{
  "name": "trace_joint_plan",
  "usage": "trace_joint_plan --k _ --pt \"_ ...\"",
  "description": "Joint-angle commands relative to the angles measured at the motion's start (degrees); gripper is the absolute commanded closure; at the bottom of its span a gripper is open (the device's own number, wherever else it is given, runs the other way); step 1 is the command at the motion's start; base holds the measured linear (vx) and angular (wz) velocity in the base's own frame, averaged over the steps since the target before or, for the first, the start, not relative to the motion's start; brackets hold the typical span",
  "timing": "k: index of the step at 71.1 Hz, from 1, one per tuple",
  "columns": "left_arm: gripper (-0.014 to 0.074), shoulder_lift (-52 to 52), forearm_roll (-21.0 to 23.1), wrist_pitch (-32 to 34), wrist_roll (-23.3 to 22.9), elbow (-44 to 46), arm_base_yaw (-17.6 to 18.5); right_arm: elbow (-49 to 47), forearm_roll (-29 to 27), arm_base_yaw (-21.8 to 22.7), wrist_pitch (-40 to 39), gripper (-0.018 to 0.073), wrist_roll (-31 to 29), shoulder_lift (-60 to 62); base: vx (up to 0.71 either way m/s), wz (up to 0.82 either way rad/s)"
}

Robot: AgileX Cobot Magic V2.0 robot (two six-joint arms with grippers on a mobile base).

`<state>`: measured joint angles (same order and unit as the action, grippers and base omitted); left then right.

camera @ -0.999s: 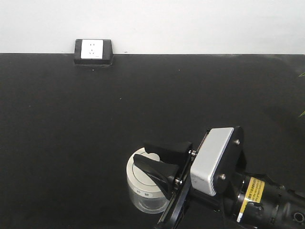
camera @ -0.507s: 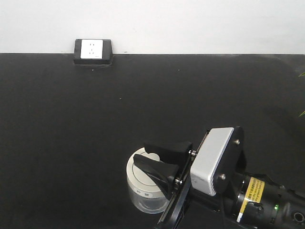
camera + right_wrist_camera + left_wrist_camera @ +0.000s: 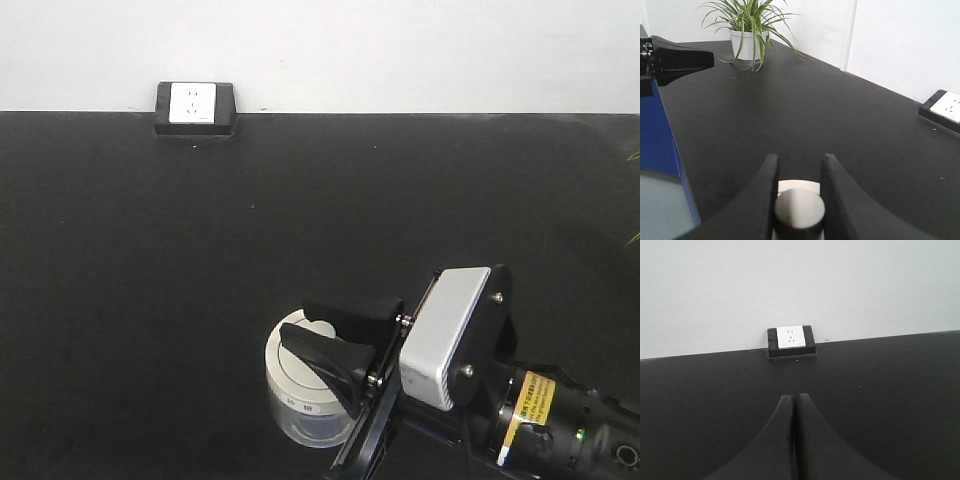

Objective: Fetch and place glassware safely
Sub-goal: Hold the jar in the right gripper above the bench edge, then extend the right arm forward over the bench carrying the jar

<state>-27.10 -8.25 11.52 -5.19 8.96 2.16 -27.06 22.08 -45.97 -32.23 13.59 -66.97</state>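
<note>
The glass jar (image 3: 300, 395) is small and squat, with a round cream-white lid that has small dark marks on its rim. It hangs low in the front view, above the black table (image 3: 200, 250). My right gripper (image 3: 295, 322) reaches over the lid from the right. In the right wrist view its fingers (image 3: 767, 185) press on both sides of the lid's central knob (image 3: 800, 210), with a strip of white lid (image 3: 799, 184) showing between them. My left gripper (image 3: 795, 396) is shut and empty above bare table.
A black block with a white socket plate (image 3: 196, 107) sits at the table's far edge against the white wall; it also shows in the left wrist view (image 3: 791, 340). A potted plant (image 3: 747, 30) stands at a far corner. A blue panel (image 3: 660, 135) borders the table edge.
</note>
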Motion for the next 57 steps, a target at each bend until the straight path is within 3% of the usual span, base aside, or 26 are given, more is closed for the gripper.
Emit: trace_joint_plan --k 1,35,57 --pt "0.0603 -0.1 0.4 4.1 -0.5 1.5 -0.2 -1.6 -0.6 -0.1 -5.8 0.0563 0.0 1.4 0.00 0.00" --pt "0.0603 -0.1 0.4 4.1 -0.5 1.5 -0.2 -1.6 -3.1 0.8 -9.0 0.0560 -1.7 -0.4 0.00 0.00" --pt "0.0603 -0.1 0.4 4.1 -0.5 1.5 -0.2 -1.7 -1.6 9.2 -16.8 0.0560 -1.6 -6.1 0.00 0.00"
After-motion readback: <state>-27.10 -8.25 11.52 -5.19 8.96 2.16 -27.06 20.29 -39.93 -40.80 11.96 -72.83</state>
